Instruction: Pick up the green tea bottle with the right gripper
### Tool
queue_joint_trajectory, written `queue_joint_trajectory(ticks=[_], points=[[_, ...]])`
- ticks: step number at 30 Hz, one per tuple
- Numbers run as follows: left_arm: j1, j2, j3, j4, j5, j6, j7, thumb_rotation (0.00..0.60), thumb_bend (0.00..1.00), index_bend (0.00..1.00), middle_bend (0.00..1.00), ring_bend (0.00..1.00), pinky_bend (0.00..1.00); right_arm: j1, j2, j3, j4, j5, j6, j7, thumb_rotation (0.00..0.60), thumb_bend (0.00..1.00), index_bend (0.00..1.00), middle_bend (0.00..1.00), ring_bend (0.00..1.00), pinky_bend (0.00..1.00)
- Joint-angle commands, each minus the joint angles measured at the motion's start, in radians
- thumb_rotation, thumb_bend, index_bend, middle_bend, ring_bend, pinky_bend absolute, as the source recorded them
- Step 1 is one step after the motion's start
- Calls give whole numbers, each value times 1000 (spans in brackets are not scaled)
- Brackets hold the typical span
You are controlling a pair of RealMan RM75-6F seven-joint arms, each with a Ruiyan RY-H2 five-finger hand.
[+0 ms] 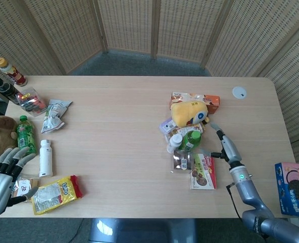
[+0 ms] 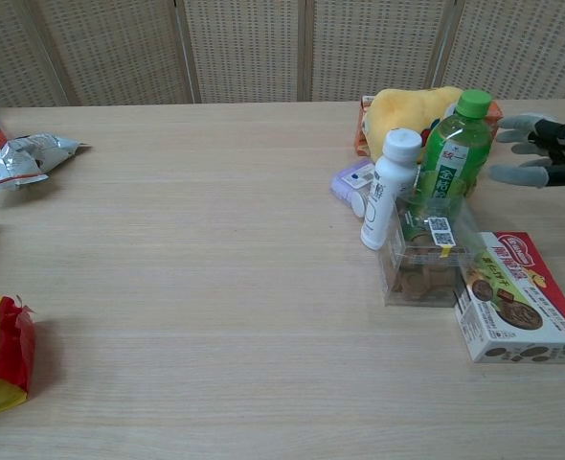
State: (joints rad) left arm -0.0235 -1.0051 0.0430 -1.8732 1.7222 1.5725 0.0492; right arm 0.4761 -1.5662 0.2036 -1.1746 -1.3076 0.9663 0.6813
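The green tea bottle (image 1: 192, 140) (image 2: 452, 158) has a green cap and label and stands upright in a cluster of goods right of the table's middle. My right hand (image 1: 223, 144) (image 2: 541, 150) hovers just to the bottle's right at about its shoulder height. The fingers are spread, hold nothing, and a small gap separates them from the bottle. My left hand (image 1: 2, 177) hovers over the table's near left corner with fingers apart and empty; the chest view does not show it.
A white bottle (image 2: 386, 189), a clear cookie box (image 2: 426, 254) and a yellow plush (image 2: 412, 107) crowd the green tea bottle. A red cookie box (image 2: 517, 311) lies below my right hand. A second green bottle (image 1: 25, 134), a white bottle (image 1: 46, 158) and snack bags (image 1: 55, 193) lie far left.
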Motion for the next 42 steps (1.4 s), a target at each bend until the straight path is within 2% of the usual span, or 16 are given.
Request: queue_joint_trajectory(ticks=[1,20,33,42], points=[[2,-1,0,4,-2,3,-5,600,226,163,94,0,0,6,-5,2,2,3,-6,-9,424,67,0,0,0,0],[12,-3,3,30,-5,22,-31,600,222,161,87,0,0,55,-28,30,-23,39,-57,-82,423,74,0,0,0,0],[15,1,4,31,-3,27,-35,600,223,161,86,0,0,62,-31,28,-45,38,-65,-88,486,98,0,0,0,3],[25,2,6,39,-7,40,-44,600,223,161,85,0,0,86,-37,47,-61,53,-82,-107,593,94,0,13,0,140]])
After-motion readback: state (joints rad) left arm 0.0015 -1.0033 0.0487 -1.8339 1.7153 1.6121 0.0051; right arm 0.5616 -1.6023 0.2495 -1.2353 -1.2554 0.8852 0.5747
